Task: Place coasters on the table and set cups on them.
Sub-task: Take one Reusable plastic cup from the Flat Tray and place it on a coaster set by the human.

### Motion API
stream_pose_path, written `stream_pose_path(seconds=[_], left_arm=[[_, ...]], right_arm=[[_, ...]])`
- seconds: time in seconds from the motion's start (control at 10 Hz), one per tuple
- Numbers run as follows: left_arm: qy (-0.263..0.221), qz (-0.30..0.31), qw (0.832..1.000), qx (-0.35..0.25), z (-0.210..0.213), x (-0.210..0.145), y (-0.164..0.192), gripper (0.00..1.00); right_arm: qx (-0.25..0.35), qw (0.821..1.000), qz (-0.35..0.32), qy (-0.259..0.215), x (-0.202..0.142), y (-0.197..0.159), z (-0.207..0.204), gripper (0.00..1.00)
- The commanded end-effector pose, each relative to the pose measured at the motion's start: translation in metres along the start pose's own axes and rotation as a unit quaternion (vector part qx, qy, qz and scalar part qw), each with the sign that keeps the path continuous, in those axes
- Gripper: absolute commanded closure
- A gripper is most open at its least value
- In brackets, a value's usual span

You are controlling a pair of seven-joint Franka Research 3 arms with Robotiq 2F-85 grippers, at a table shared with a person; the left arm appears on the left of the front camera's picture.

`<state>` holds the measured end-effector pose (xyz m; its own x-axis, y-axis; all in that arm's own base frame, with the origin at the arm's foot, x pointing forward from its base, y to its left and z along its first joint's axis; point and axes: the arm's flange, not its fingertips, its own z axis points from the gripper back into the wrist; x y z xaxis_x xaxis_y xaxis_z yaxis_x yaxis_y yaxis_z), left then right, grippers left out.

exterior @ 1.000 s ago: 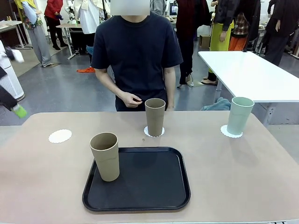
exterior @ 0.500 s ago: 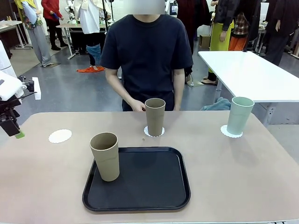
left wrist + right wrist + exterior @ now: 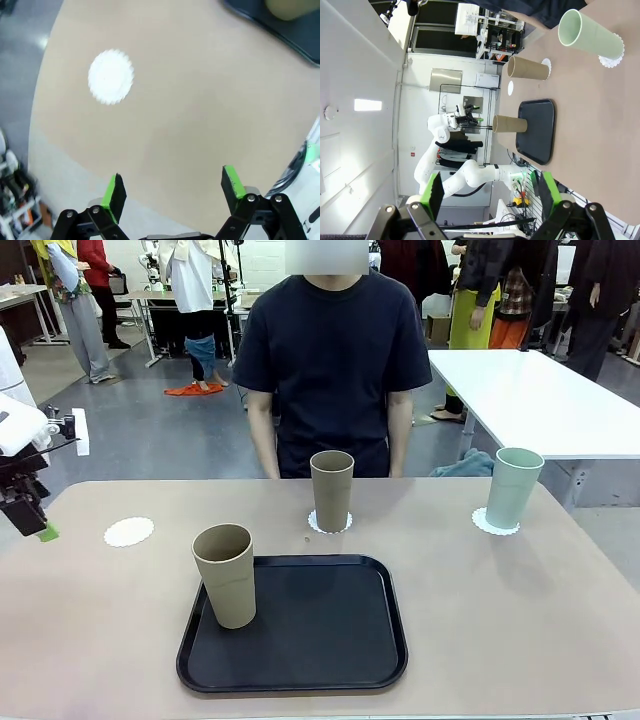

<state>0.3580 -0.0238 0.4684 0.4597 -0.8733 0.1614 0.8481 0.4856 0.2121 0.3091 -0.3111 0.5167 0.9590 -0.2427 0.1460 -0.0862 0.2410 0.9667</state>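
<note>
tabletop [image 3: 520, 620]: beige-tan, rounded corners, matte; one tiny dark speck just beyond the tray's far edge.

tray [image 3: 300, 625]: black, rounded corners, lying at the near middle of the tabletop; taken as landmark below.

cups, three:
- tan cup [image 3: 225, 575], upright on the tray's left edge, no coaster under it.
- second tan cup [image 3: 331, 490], upright beyond the tray's far edge, standing on a white scalloped coaster [image 3: 316, 527].
- mint green cup [image 3: 513, 487], upright, far right of the tray, standing on its own coaster [image 3: 484, 527].

bare coaster [image 3: 129, 531]: left of the tray and beyond it, near the tabletop's left side, nothing on it; in the left wrist view it lies flat [image 3: 111, 76] ahead of the fingers, well apart from them.

left end effector [image 3: 35, 525]: at the tabletop's left edge, well left of the tray; jaws wide apart in its wrist view [image 3: 172, 187], nothing between the green pads.

right end effector [image 3: 487, 192]: jaws wide apart, holding nothing; its view looks across the tabletop from off its right end, the mint cup nearest.

person [image 3: 335, 360]: dark t-shirt, standing at the far side beyond the tray, arms down, hands hidden behind the tabletop's edge.

room: grey floor; white rectangular table [image 3: 540, 400] to the far right of the tray; other people standing farther off.
</note>
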Motion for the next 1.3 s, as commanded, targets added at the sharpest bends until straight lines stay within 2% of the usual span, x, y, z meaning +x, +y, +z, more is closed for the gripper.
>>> stream_pose_path(seconds=[0.0,0.1,0.2,0.3,0.4,0.5,0.6,0.7,0.8,0.9,1.2], left_arm=[[-0.172,-0.090,0.964,-0.184,0.001,-0.012,-0.009,0.00],[-0.251,-0.141,0.932,-0.219,0.003,-0.014,-0.001,0.00],[-0.314,-0.162,0.895,-0.272,0.006,-0.017,0.012,0.00],[-0.373,-0.162,0.864,-0.297,0.002,-0.033,0.011,0.00],[-0.440,-0.166,0.823,-0.319,-0.008,-0.028,0.024,0.00],[-0.494,-0.145,0.789,-0.336,-0.018,-0.021,0.032,0.00],[-0.529,-0.103,0.769,-0.344,-0.028,-0.032,0.028,0.00],[-0.542,-0.093,0.753,-0.361,-0.037,-0.038,0.026,0.00],[-0.549,-0.089,0.752,-0.353,-0.045,-0.026,0.036,0.00],[-0.541,-0.087,0.783,-0.294,-0.051,-0.034,0.034,0.00],[-0.511,-0.073,0.830,-0.213,-0.066,-0.037,0.032,0.00]], right_arm=[[0.007,1.000,-0.007,-0.004,-0.001,0.003,-0.001,0.00],[0.007,1.000,-0.007,-0.004,-0.001,0.003,-0.001,0.00],[0.007,1.000,-0.007,-0.004,-0.001,0.003,-0.001,0.00],[0.007,1.000,-0.007,-0.004,-0.001,0.003,-0.001,0.00],[0.007,1.000,-0.007,-0.004,-0.001,0.003,-0.001,0.00],[0.007,1.000,-0.007,-0.004,-0.001,0.003,-0.001,0.00],[0.007,1.000,-0.007,-0.004,-0.001,0.003,-0.001,0.00],[0.007,1.000,-0.007,-0.004,-0.001,0.003,-0.001,0.00],[0.007,1.000,-0.007,-0.004,-0.001,0.003,-0.001,0.00],[0.007,1.000,-0.007,-0.004,-0.001,0.003,-0.001,0.00],[0.007,1.000,-0.007,-0.004,-0.001,0.003,-0.001,0.00]])
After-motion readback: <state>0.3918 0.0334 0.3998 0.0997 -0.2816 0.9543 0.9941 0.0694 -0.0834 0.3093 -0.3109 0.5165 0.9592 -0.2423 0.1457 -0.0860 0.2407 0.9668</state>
